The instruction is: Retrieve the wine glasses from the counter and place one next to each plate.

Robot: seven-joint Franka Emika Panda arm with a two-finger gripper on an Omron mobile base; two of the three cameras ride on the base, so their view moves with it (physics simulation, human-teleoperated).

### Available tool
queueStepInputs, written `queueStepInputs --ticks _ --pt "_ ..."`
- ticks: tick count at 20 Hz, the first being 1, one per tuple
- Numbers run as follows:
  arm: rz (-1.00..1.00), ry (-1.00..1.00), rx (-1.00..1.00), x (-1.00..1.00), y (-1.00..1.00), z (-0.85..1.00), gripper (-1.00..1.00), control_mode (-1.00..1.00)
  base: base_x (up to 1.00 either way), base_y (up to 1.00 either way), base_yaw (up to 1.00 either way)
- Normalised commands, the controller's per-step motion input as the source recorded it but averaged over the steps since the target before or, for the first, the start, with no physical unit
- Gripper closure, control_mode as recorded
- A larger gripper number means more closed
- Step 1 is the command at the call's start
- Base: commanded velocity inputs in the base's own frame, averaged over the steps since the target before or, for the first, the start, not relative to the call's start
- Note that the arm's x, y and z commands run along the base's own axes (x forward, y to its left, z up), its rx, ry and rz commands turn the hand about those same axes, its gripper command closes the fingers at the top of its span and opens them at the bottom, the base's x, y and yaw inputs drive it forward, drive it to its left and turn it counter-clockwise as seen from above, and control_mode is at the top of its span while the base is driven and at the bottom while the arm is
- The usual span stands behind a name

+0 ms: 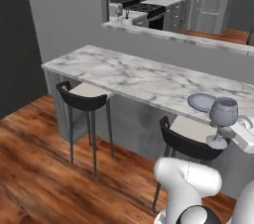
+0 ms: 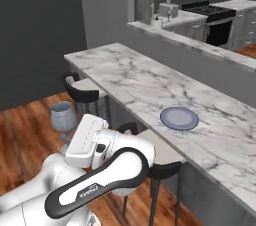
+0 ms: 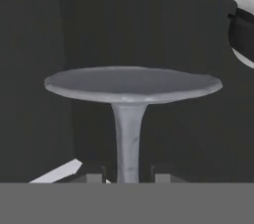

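Midway: in the left base view one wine glass point(image 1: 222, 119) hangs beside one plate point(image 1: 202, 102) on the marble tabletop point(image 1: 129, 74), not yet set down. In the right base view, the plate point(image 2: 179, 118) lies beyond the glass point(image 2: 63, 117). In the hand view, the pincer point(image 3: 128, 178) clamps its stem.

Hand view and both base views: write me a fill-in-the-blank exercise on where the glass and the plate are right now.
1. The gripper is closed on the translucent grey-blue stemmed wine glass by its ____.
2. The flat round pale grey-blue plate lies on the long white marble ____.
3. Under that marble top stand black ____.
4. The held glass stands ____, bowl above foot.

Missing words: stem; bar; stools; upright
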Motion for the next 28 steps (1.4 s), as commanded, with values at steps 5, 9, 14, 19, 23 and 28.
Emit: queueStepInputs --ticks 5,9,14,19,23,28 --pt "0.00 0.00 0.00 0.00 0.00 0.00 1.00 1.00 0.20 0.11 -0.49" --pt "0.00 0.00 0.00 0.00 0.00 0.00 1.00 1.00 0.21 0.12 -0.49" --pt "0.00 0.00 0.00 0.00 0.00 0.00 1.00 1.00 0.46 0.30 -0.39" --pt "0.00 0.00 0.00 0.00 0.00 0.00 1.00 1.00 0.37 0.59 -0.36" --pt "0.00 0.00 0.00 0.00 0.00 0.00 1.00 1.00 -0.01 0.96 -0.21" --pt "0.00 0.00 0.00 0.00 0.00 0.00 1.00 1.00 0.06 0.23 -0.15"
